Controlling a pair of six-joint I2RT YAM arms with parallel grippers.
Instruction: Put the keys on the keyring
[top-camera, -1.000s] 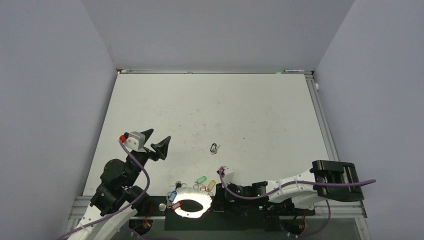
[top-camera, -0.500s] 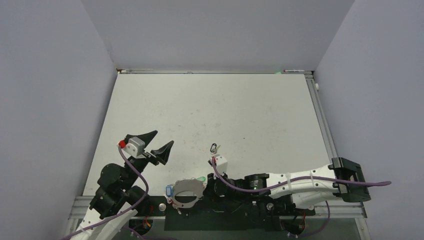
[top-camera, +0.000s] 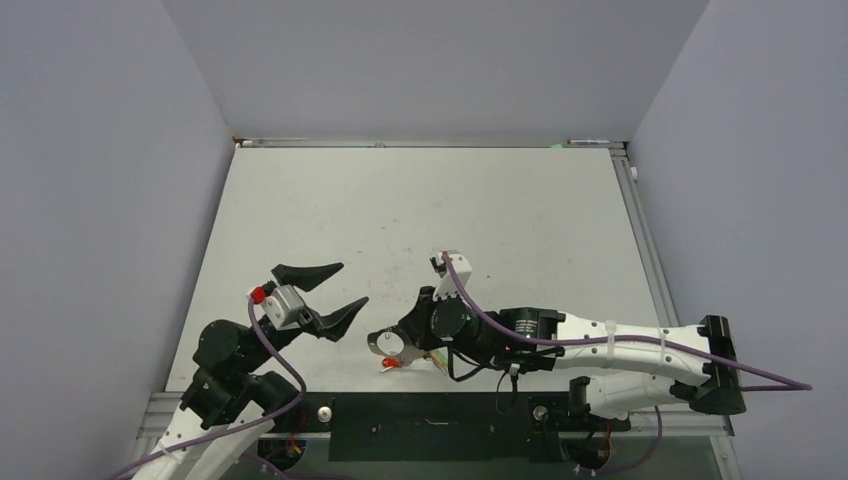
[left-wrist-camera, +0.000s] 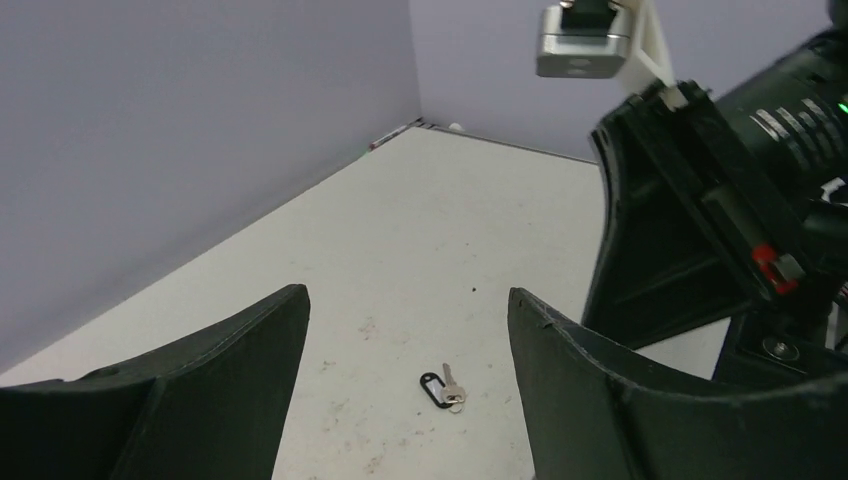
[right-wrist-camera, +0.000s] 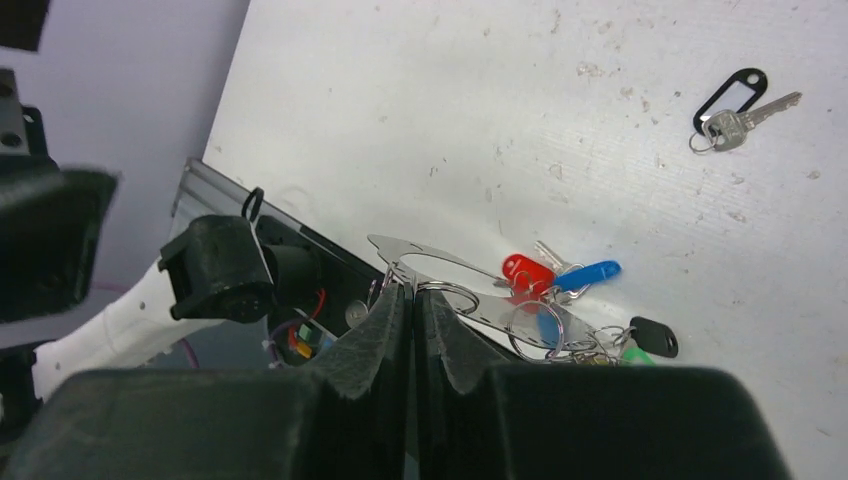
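- Left gripper (top-camera: 335, 293): released, its jaws spread wide and holding nothing; it hovers over the near-left part of the white bench (top-camera: 450, 200).
- Right gripper (right-wrist-camera: 412, 295): clenched on the rim of the large thin grey oval metal keyring (right-wrist-camera: 420, 250).
- Keyring, place: near the bench's near edge, just right of the left gripper, in the gap between the two arms.
- Keys at the ring: a red-headed key (right-wrist-camera: 527, 270) and a blue-headed key (right-wrist-camera: 590, 272) bunch at its right end with small split rings. We cannot tell whether they touch the bench.
- Loose key: a silvery key on a small black oval clip (right-wrist-camera: 735, 105) lies flat at mid-bench, well apart from the bunch. We cannot pick it out from above.
- In the way: from the left wrist, the right arm's black wrist housing (left-wrist-camera: 690, 200) fills the right side, just right of the loose key.
- Around: the left arm's black joint (right-wrist-camera: 220, 265) sits beside the metal rail (right-wrist-camera: 215, 185) at the near edge, and grey walls (top-camera: 430, 60) enclose the bench.
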